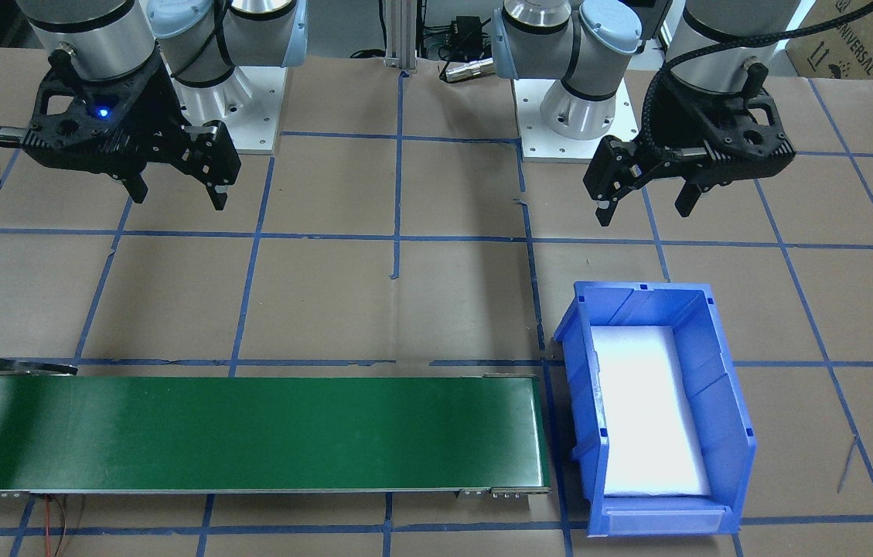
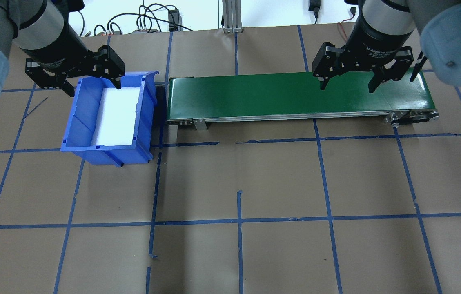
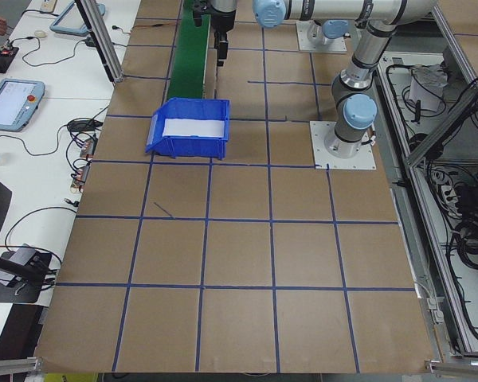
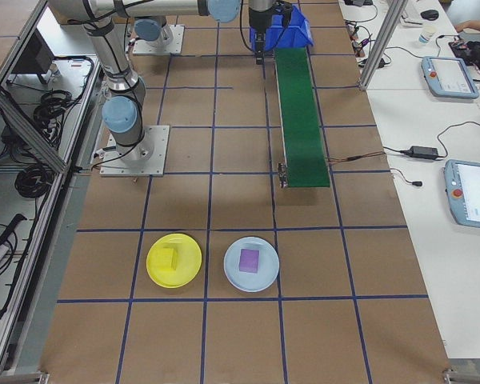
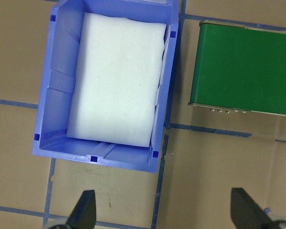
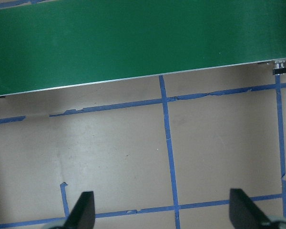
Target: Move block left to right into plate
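Resting already on the round bright yellow plastic plate (image 4: 174,261), well beyond the long green conveyor belt (image 4: 302,120), the small yellow cube block (image 4: 167,258) looks light, rigid, best pinched across flat opposite faces, while left gripper (image 2: 76,81) and right gripper (image 2: 349,82) hang wide open, empty

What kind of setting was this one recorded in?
Most likely a robotics lab cell: a paper-covered table gridded with blue tape, a small green conveyor belt, and teach pendants and cables on side benches. Both the left gripper and right gripper hang open, empty.
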{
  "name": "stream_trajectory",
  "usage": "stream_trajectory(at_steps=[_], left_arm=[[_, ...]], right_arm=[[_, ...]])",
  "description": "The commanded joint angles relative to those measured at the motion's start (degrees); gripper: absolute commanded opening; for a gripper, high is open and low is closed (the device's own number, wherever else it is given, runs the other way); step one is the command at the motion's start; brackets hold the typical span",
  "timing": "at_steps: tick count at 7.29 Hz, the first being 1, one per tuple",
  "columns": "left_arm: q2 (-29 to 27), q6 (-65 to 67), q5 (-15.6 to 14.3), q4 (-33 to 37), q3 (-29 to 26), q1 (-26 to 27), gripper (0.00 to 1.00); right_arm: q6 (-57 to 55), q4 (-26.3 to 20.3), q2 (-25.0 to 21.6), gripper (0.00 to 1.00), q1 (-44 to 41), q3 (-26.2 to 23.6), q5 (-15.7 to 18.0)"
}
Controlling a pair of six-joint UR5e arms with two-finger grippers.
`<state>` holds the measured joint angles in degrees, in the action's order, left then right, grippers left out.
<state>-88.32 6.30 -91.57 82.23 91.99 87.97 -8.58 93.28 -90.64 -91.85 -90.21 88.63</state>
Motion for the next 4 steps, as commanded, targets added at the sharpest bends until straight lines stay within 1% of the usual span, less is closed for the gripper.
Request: stream_trajectory(at_steps=[1, 4], left_arm=[[0.1, -0.1, 0.0, 0.1, 0.1, 0.2, 1.00], [0.1, -0.1, 0.0, 0.2, 0.2, 0.4, 1.00]], right_arm=[[-0.2, 0.0, 0.0, 1.00, 0.0, 0.0, -0.3], [-0.2, 0.1, 0.1, 1.00, 0.0, 0.0, -0.2]])
